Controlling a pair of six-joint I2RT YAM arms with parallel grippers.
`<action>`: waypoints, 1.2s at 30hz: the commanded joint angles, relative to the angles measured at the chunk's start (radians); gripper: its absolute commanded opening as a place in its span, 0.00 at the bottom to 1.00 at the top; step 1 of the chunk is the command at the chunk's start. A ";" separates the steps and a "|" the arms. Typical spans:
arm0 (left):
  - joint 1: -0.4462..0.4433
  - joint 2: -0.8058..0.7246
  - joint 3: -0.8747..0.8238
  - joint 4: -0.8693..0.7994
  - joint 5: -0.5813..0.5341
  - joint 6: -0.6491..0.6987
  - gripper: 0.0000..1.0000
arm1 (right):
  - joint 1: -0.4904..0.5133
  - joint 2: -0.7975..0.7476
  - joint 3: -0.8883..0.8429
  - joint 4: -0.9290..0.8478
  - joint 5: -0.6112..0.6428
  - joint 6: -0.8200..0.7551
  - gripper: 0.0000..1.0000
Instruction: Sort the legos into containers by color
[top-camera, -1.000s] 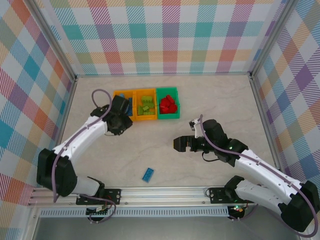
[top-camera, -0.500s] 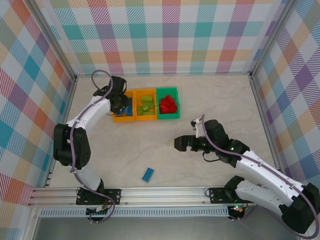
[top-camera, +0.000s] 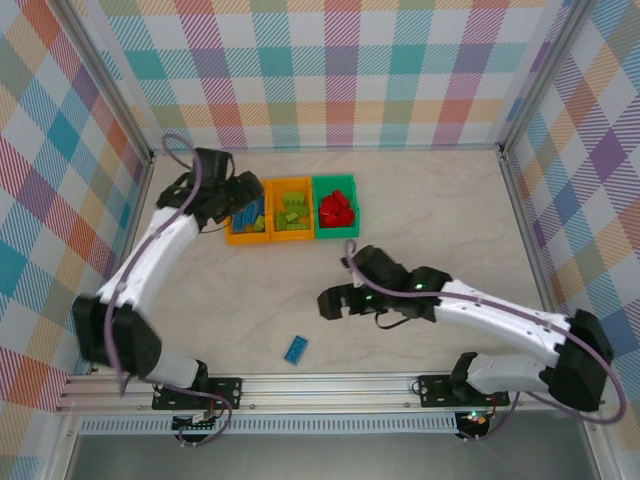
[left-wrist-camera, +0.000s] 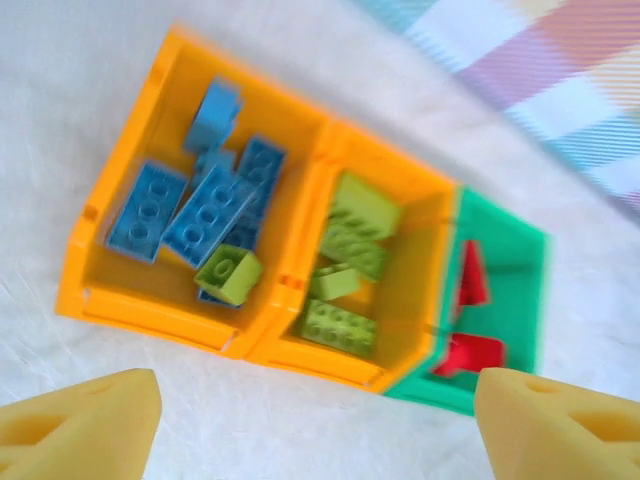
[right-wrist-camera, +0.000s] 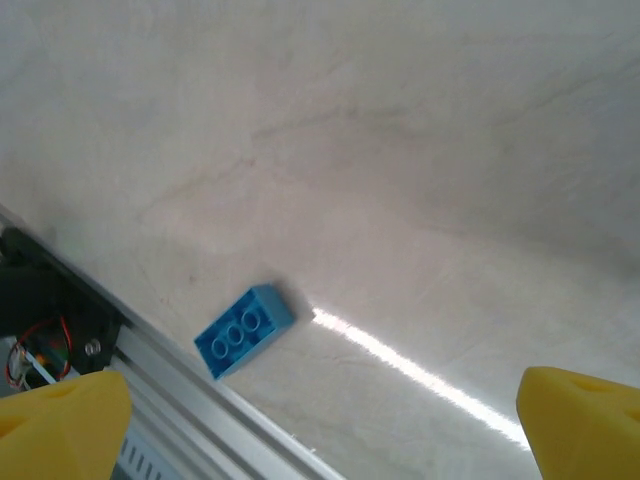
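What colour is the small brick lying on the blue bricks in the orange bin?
Lime green; the brick shows best in the left wrist view.

Pastel plaid walls (top-camera: 340, 70) enclose a pale marbled tabletop (top-camera: 430, 200), aluminium rail (top-camera: 330, 382) along its near edge.

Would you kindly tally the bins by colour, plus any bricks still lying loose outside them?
Orange bins: 2
Green bin: 1
Loose blue brick, outside the bins: 1
Total: 4
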 joint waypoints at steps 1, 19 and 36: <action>-0.008 -0.189 -0.027 -0.063 0.002 0.234 0.87 | 0.115 0.139 0.074 -0.153 0.100 0.153 1.00; -0.008 -0.455 -0.382 0.011 -0.010 0.643 0.98 | 0.255 0.782 0.636 -0.485 0.130 0.259 1.00; -0.008 -0.458 -0.304 0.014 -0.013 0.305 0.98 | 0.200 0.743 0.394 -0.358 -0.005 0.273 0.84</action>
